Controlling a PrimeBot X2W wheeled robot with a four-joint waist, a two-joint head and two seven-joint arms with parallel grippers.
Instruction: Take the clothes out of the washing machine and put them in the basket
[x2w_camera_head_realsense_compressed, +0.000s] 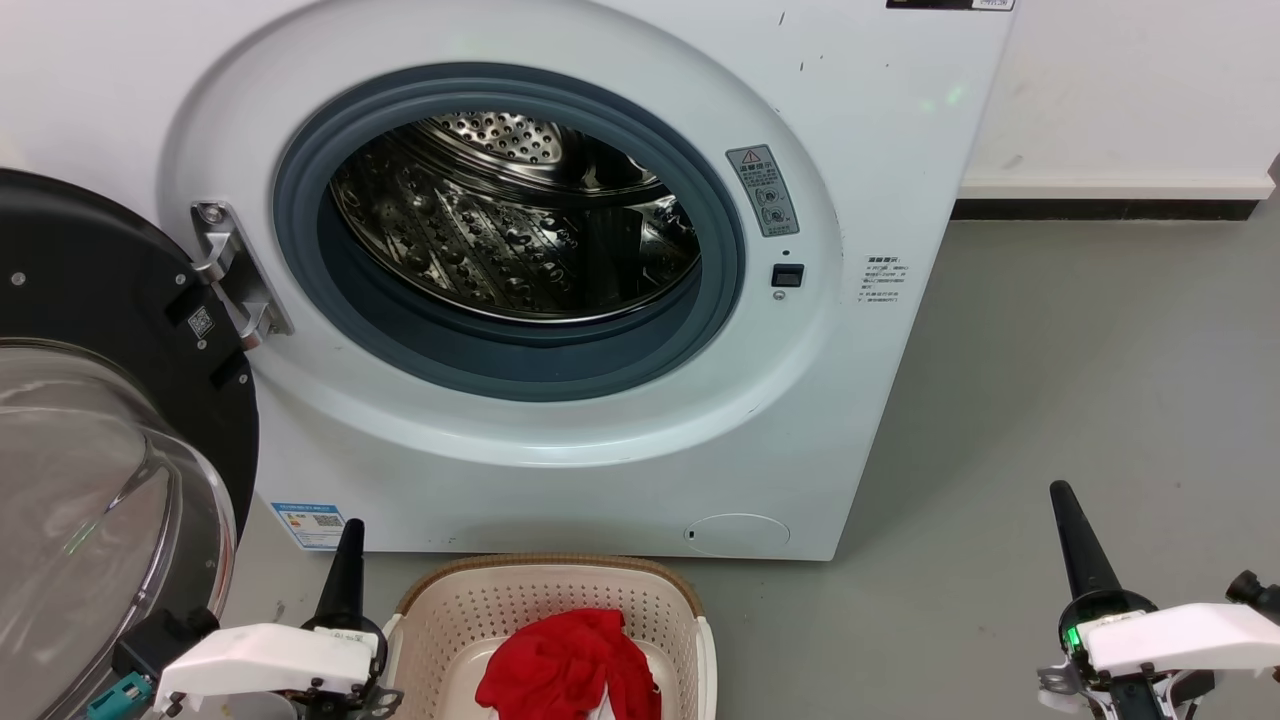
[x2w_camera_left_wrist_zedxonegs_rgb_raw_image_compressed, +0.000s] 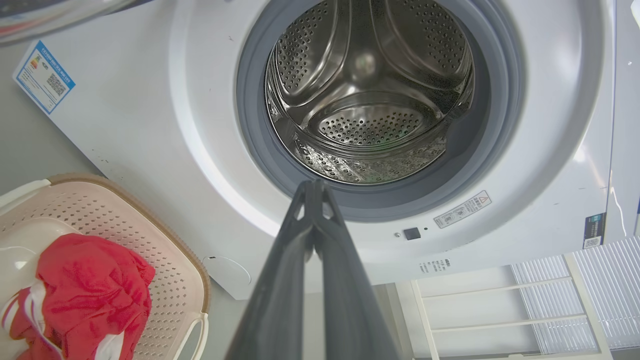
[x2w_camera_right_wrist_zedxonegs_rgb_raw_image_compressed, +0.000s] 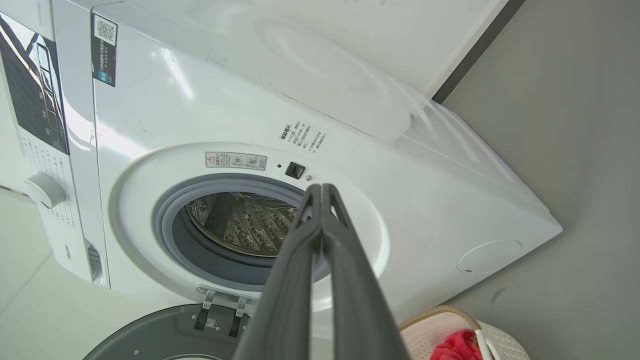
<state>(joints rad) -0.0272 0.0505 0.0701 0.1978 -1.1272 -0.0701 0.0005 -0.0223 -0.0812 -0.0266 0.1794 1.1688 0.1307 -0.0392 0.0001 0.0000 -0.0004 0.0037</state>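
1 washing machine (x2w_camera_head_realsense_compressed: 600, 480), 1 basket (x2w_camera_head_realsense_compressed: 545, 566) (clothes (x2w_camera_head_realsense_compressed: 565, 665) inside), left gripper (x2w_camera_head_realsense_compressed: 350, 535) closed, right gripper (x2w_camera_head_realsense_compressed: 1061, 497) closed

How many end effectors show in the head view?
2. The left end effector sits just left of the basket; the right end effector hangs over the floor, right of the washing machine.

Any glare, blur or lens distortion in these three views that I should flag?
Head view: sharp and evenly lit, with reflections on the black-rimmed glass door. Left wrist view: wide-angle bowing of the large white front-loading washing machine, bright highlights in its perforated steel drum, left hand soft near the lens. Right wrist view: glare streaks on the washer's panels, right hand blurred low down.
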